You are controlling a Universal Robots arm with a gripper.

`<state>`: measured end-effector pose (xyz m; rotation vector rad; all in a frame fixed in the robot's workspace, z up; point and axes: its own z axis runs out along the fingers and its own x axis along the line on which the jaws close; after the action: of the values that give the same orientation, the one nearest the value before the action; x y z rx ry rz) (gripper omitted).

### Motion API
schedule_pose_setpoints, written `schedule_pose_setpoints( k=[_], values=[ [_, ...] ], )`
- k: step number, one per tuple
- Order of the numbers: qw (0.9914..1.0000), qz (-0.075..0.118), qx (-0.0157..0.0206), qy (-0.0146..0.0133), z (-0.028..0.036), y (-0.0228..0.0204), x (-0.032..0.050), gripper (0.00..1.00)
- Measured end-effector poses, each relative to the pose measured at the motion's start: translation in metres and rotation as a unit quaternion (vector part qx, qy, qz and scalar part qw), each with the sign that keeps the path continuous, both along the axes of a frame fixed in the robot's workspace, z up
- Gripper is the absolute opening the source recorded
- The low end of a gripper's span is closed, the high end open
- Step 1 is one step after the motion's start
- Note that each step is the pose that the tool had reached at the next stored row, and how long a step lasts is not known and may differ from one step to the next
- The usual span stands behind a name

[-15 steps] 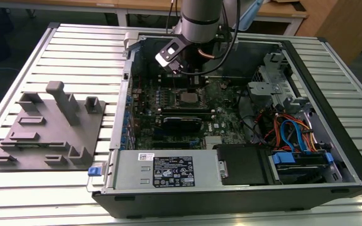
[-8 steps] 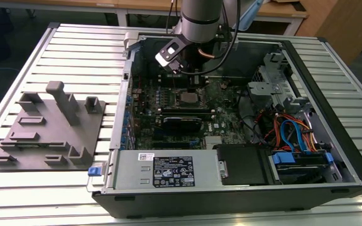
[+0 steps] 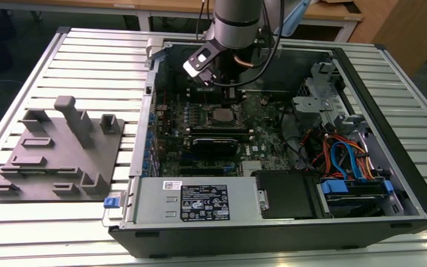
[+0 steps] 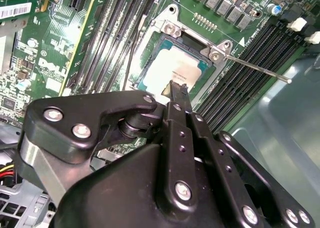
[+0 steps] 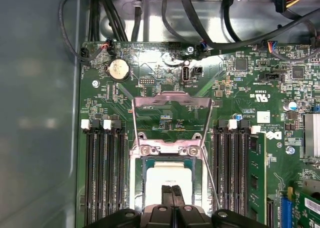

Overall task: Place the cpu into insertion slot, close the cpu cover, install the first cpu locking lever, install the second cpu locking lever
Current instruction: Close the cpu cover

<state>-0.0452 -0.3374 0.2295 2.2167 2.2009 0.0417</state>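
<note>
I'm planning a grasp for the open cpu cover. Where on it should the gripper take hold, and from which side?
Likely the free cross-bar of the cpu cover, the end farthest from the hinge screws. The frame is swung back off the cpu, so come from above, pinching that thin bar through its window.

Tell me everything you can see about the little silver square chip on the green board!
The cpu is a flat square chip with a dull silver-grey metal top and a thin green rim. It lies flat in its socket on the green motherboard, between rows of black memory slots. The cpu cover is swung open, so the chip's top is bare. The gripper, jaws together, points at one edge of the chip; I cannot tell whether it touches.
</note>
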Motion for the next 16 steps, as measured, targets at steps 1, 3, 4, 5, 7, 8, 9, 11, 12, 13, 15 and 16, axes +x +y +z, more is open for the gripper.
schedule_pose_setpoints(
  k=[1,3,4,5,7,8,9,11,12,13,15,16],
  values=[
    [1.0,0.0,0.0,0.0,0.0006,0.0,0.0,0.1],
    [1.0,0.0,0.0001,-0.0001,0.0014,0.0,0.0,0.1],
    [1.0,0.0,0.0002,-0.0001,0.0014,0.0001,0.0,0.1],
    [1.0,0.0,0.0,0.0,0.0015,0.0,0.0,0.1],
    [1.0,0.0,0.0,0.0,0.0016,0.0,0.0,0.1],
    [1.0,0.0,0.0,0.0,0.0018,0.0,0.0,0.1],
    [1.0,0.0,-0.0001,0.0001,0.0021,0.0,0.0,0.1],
    [1.0,0.0,0.0,0.0,0.0025,0.0,0.0,0.1],
    [1.0,0.0,0.0,0.0,0.0029,0.0,0.0,0.1],
    [1.0,0.0,0.0,0.0,0.0033,0.0,0.0,0.1],
    [1.0,0.0,-0.0001,0.0,0.0043,0.0,0.0,0.1],
    [1.0,0.0,-0.0001,0.0,0.0048,0.0,0.0,0.1]
  ],
)
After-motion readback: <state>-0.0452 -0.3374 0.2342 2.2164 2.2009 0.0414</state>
